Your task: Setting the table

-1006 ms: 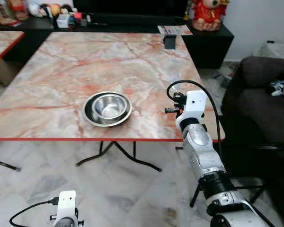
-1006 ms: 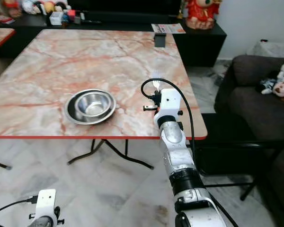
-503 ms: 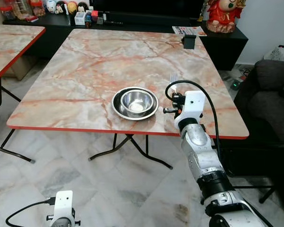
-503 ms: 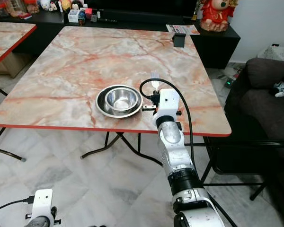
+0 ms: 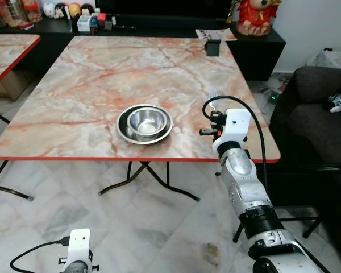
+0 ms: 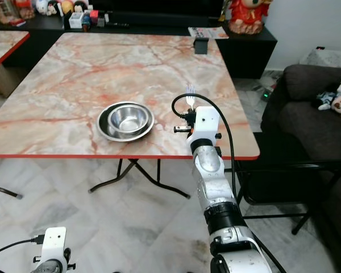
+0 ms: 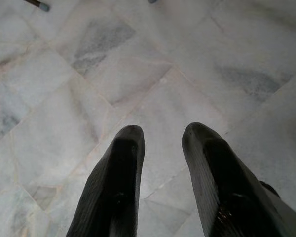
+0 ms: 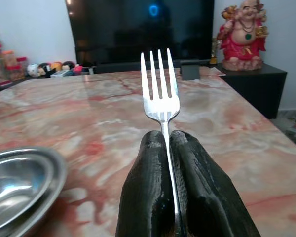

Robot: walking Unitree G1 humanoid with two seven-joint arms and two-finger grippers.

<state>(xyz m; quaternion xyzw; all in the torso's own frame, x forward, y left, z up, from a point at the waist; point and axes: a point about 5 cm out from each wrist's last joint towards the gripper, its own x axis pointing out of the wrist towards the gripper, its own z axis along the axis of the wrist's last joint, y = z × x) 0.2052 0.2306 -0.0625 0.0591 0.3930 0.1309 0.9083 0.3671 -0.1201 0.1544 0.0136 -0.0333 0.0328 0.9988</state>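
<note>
A silver fork (image 8: pixel 159 89) lies about level, tines forward, in my right gripper (image 8: pixel 168 134), which is shut on its handle. The gripper hovers over the front right part of the marble table (image 5: pixel 102 74), and the fork's tines (image 5: pixel 213 92) show beyond the white wrist. To the gripper's left a steel bowl (image 5: pixel 149 120) sits inside a wider steel plate (image 5: pixel 125 129) near the table's front edge. My left gripper (image 7: pixel 160 131) hangs low over the tiled floor, open and with nothing between its fingers.
A small black stand (image 5: pixel 212 48) sits at the table's far edge. A dark sofa (image 5: pixel 318 114) lies close on the right, and a second marble table (image 5: pixel 5 54) on the left. Behind is a black sideboard with a red figurine (image 5: pixel 253 14).
The whole picture has shifted, so the camera moved. My right gripper still holds the fork over the table's front right, and the bowl has stayed in place.
</note>
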